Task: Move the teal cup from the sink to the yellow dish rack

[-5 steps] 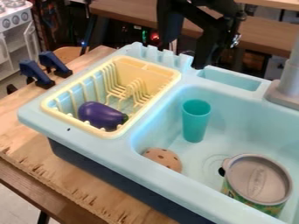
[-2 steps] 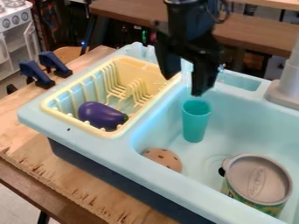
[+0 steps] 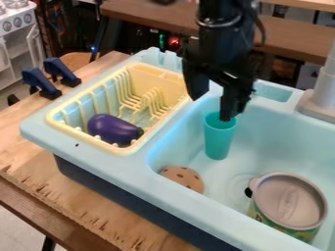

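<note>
Lower in view now, the gripper (image 3: 210, 109) hangs wide open, one tip seemingly above the teal cup (image 3: 219, 141).

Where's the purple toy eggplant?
Camera view, left side: the eggplant lies in the near end of the yellow plastic dish rack, beside the light-blue sink basin.

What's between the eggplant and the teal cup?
From eggplant to teal cup, the camera view shows the yellow rack's rim, then the sink's ledge and inner wall.

Bright, even indoor light lays soft shadows in the basin (image 3: 268, 142), the dim background slightly blurred
</note>
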Controlling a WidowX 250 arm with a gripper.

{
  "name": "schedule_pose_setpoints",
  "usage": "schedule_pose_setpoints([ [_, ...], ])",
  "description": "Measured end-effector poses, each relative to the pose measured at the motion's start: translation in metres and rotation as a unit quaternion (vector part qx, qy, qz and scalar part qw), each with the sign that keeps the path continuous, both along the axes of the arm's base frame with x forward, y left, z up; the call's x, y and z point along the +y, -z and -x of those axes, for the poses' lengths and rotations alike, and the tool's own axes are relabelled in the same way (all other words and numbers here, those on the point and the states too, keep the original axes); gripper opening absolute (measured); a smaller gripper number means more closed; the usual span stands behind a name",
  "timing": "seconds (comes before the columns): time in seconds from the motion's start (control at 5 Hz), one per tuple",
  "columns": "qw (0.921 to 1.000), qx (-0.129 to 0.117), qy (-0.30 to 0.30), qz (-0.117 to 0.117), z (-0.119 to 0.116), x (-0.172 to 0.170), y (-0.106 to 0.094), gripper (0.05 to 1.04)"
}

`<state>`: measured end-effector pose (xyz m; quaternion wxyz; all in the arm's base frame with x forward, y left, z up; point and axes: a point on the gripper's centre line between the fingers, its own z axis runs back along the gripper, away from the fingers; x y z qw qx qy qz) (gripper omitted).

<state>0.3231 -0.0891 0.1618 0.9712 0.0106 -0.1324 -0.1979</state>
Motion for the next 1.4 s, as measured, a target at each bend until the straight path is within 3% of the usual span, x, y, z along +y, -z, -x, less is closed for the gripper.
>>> schedule_pose_setpoints([
  [0.2, 0.9999, 0.005, 0.007, 0.006, -0.003, -0.013, 0.005, 1.002],
  [0.4, 0.9988, 0.0, -0.01, 0.048, -0.008, -0.013, 0.009, 1.002],
  [0.8, 0.999, 0.027, -0.017, 0.032, -0.007, -0.017, 0.027, 1.002],
  [1.2, 0.9987, 0.035, -0.021, 0.03, -0.007, -0.022, 0.036, 0.963],
  [1.4, 0.9986, 0.036, -0.025, 0.029, -0.009, -0.022, 0.041, 0.711],
])
